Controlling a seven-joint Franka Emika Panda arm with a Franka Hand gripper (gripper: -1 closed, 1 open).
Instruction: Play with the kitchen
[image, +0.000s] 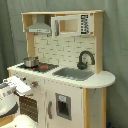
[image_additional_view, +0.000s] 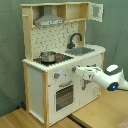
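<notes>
Currently on record, largest item first: one kitchen (image_additional_view: 60, 60), a white and light-wood toy unit standing upright on wooden tables against a grey-green backdrop, seen in both exterior views. One arm, white, reaches across the front of the unit from the second exterior view's right; its end effector (image_additional_view: 76, 69) sits at the upper front panel, just above the oven door (image_additional_view: 64, 96) and close to the knobs (image_additional_view: 57, 76). Whether its fingers are open or closed, I cannot tell, nor whether it touches the panel.

Fittings, counted:
- one grey hood (image: 39, 27)
- one upper cabinet door (image_additional_view: 96, 11), standing open in the second exterior view
- one oven door, closed
- one sink (image: 73, 73), set in the bench top
- one black faucet (image: 85, 59), upright behind the sink
- one small pot (image: 31, 62) on the stove, left of the sink in both exterior views
- knobs on the front panel (count uncertain; at least one shows)

Step in hand, as a judgement: the approach to the front controls, likely a knob or the top edge of the oven door. The next move calls for a fine alignment onto that small part, then a closing grip and a gentle turn or pull, so the light unit does not shift.
</notes>
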